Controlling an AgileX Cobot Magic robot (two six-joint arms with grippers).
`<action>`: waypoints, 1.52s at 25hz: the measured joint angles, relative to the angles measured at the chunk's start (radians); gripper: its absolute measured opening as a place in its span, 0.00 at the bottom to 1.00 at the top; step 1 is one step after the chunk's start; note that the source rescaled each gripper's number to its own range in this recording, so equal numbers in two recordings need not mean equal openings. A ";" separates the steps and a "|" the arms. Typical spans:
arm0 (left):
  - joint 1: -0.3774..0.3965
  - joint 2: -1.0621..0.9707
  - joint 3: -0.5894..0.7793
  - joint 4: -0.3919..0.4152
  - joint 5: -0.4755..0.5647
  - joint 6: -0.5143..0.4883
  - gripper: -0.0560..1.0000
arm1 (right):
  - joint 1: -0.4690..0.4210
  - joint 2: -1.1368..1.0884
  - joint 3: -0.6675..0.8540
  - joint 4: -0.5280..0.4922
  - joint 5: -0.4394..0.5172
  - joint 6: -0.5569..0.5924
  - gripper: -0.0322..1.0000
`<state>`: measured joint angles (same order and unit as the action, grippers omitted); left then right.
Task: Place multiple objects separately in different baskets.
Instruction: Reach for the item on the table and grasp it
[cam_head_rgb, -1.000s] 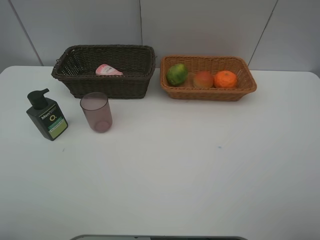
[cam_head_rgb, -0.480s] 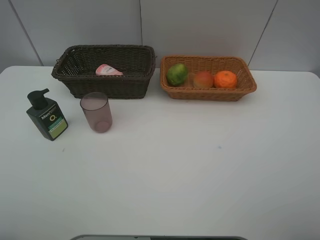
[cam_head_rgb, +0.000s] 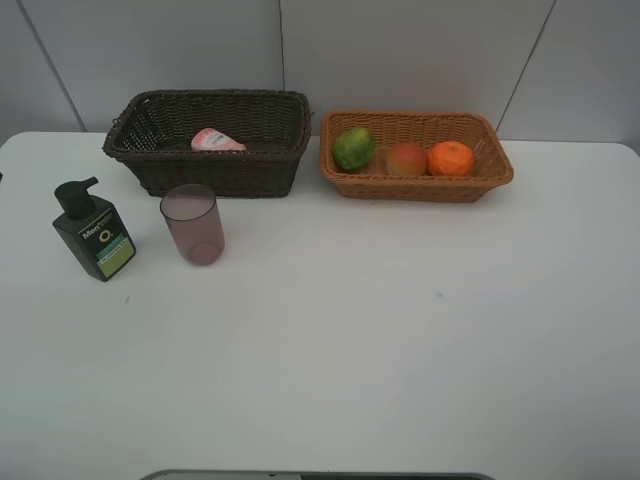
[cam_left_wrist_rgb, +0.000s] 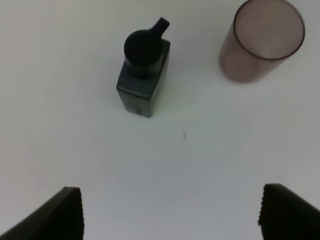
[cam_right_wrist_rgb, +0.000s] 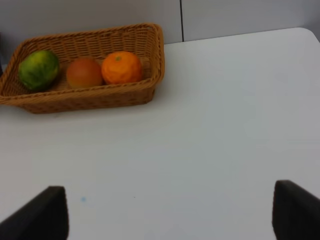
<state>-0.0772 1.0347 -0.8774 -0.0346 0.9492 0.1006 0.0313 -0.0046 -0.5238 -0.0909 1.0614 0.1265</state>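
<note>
1. Currently, two woven baskets stand side by side along the far edge of the white worktop (cam_head_rgb: 380, 340), near each other but apart. The dark brown basket (cam_head_rgb: 210, 170) is on the left and the light tan basket (cam_head_rgb: 420, 186) on the right.
2. Dark brown basket: the pink squeeze tube (cam_head_rgb: 217, 141) lies inside, toward the back wall.
3. Light tan basket: three fruits sit in a row.
   - The green lime (cam_head_rgb: 354, 148) is at the left end.
   - The red-orange peach (cam_head_rgb: 406, 158) is in the middle, just beside the lime.
   - The orange (cam_head_rgb: 451, 158) is on the right, touching the peach.
4. The mauve cup (cam_head_rgb: 192, 224) stands upright on the worktop, mouth up and empty, just in front of the dark brown basket.
5. The dark green pump bottle (cam_head_rgb: 94, 232) stands upright on the worktop to the left of the cup, apart from it. Its label faces the high camera.
6. Left fingers (cam_left_wrist_rgb: 60, 215): spread wide, nothing between them. They are over bare worktop, with the pump bottle and the cup ahead of them.
7. Right fingers (cam_right_wrist_rgb: 45, 212): spread wide, nothing between them. They are over bare worktop, with the light tan basket and its fruit ahead and well apart.
</note>
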 joint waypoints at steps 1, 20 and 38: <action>0.000 0.072 -0.032 0.000 0.007 0.013 0.92 | 0.000 0.000 0.000 0.000 0.000 0.000 0.78; 0.000 0.557 -0.214 0.068 -0.129 0.218 1.00 | 0.000 -0.003 0.000 0.000 0.000 0.000 0.78; 0.000 0.743 -0.168 0.035 -0.269 0.220 1.00 | 0.000 -0.003 0.000 0.000 0.000 0.000 0.78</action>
<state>-0.0772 1.7773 -1.0457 0.0000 0.6800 0.3206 0.0313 -0.0074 -0.5238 -0.0909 1.0614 0.1265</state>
